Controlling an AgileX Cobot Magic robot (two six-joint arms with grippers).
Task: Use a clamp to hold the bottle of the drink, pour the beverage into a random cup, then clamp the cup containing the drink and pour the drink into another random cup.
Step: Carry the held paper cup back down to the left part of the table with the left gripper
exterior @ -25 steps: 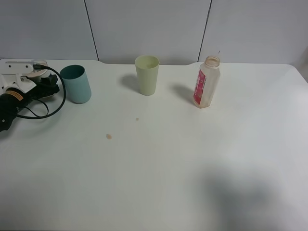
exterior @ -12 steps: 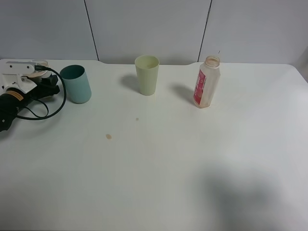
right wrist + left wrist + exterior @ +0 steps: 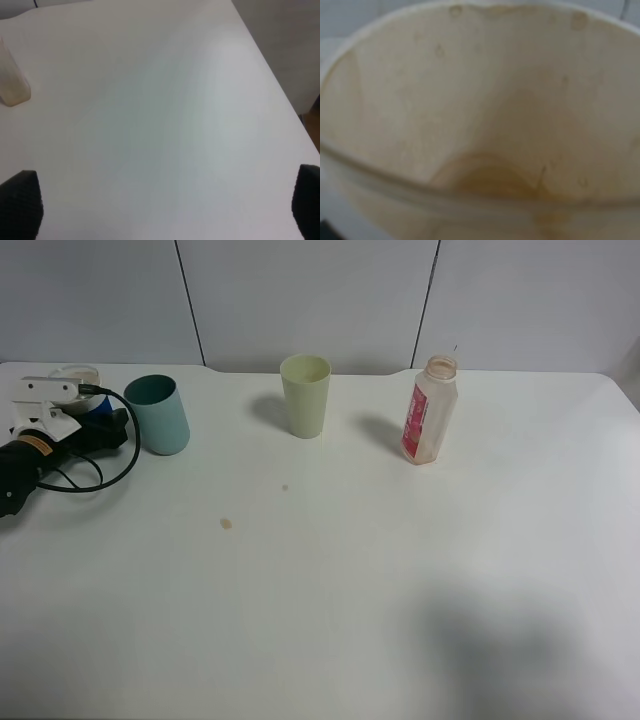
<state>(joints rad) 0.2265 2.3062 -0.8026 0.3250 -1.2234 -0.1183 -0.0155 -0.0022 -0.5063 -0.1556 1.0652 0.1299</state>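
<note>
The blue-sleeved cup point(image 3: 74, 373) stands at the table's far left, half hidden behind my left gripper point(image 3: 100, 425), whose black fingers reach toward it. The left wrist view is filled by this cup's inside point(image 3: 480, 100), blurred, with a thin brown film of beverage point(image 3: 487, 180) at the bottom. Whether the jaws press the cup does not show. Just right of it stands the teal cup point(image 3: 158, 415). The bottle point(image 3: 430, 410) stands upright at the back right, and its base point(image 3: 12, 82) shows in the right wrist view. My right gripper point(image 3: 162, 200) hangs open over bare table.
A pale green cup point(image 3: 305, 395) stands at the back middle. Two small brown spots point(image 3: 226, 523) mark the white table point(image 3: 350, 590). The left arm's black cable point(image 3: 90, 475) loops on the table. The table's right edge point(image 3: 280, 90) runs close to the right gripper.
The left gripper has sunk a little and turned. The cup's rim and blue sleeve now show more behind it. The other cups and the bottle have not moved.
</note>
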